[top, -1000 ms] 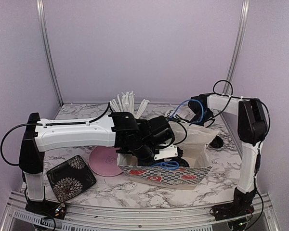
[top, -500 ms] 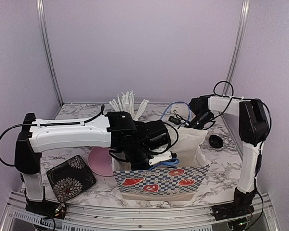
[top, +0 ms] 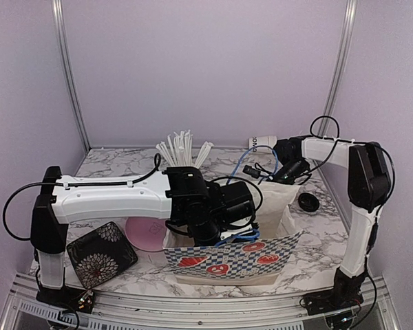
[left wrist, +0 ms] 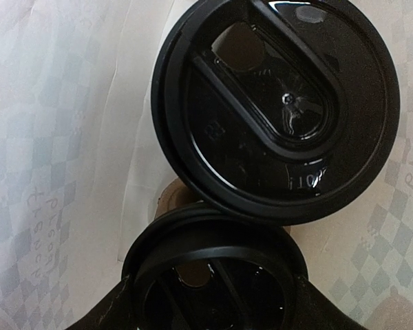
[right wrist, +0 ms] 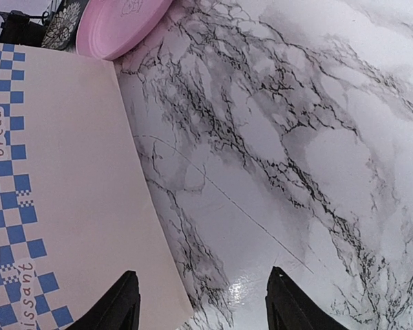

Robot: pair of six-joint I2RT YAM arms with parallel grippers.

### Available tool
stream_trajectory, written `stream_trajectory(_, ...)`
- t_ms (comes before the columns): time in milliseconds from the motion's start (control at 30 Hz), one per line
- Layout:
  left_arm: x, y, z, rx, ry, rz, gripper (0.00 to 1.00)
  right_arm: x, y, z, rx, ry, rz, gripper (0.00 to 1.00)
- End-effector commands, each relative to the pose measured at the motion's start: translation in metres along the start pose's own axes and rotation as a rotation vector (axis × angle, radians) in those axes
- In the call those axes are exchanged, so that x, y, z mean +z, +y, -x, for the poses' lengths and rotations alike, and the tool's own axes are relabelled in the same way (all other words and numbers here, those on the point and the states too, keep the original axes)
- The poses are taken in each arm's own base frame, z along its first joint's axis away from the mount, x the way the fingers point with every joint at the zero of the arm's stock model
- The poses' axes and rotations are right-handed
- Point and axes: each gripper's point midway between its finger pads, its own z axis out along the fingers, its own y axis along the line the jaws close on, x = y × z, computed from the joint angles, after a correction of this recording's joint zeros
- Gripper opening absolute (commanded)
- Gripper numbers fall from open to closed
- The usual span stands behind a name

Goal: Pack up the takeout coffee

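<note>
Looking straight down in the left wrist view, two takeout coffee cups with black lids stand side by side inside the paper bag (left wrist: 55,137). The nearer lid (left wrist: 213,240) sits between my left gripper's (left wrist: 213,292) fingers, which press on its sides. The other lid (left wrist: 275,110) touches it just beyond. From above, the left arm reaches down into the checkered bag (top: 227,258), which hides its gripper. A lidless white cup (top: 261,142) lies on its side by the back wall. My right gripper (right wrist: 203,299) hangs open over the marble by the bag's back right corner (top: 287,173).
A loose black lid (top: 307,201) lies on the table right of the bag. A cup of white sticks (top: 182,148) stands behind the bag. A pink plate (top: 148,230) and a dark flowered dish (top: 101,253) lie to the bag's left.
The bag still stands open, and its front now shows taller. My left gripper has sunk into it. The right gripper has shifted slightly.
</note>
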Motion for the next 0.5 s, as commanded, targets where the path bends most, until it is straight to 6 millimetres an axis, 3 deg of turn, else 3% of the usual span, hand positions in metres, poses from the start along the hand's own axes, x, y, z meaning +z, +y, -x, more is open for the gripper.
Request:
stream_trajectory(0, 0.015, -0.004, -0.014, -0.008, 0.075, -0.012, 0.45, -0.012, 0.004, 0.009, -0.022, -0.037, -0.018, 0.6)
stream_trajectory(233, -0.016, 0.001, -0.001, -0.023, -0.022, -0.03, 0.68, -0.018, 0.011, 0.015, -0.029, -0.05, -0.005, 0.6)
stream_trajectory(467, -0.042, 0.014, 0.021, -0.042, -0.123, -0.016, 0.77, -0.025, 0.014, 0.021, -0.032, -0.059, -0.008, 0.61)
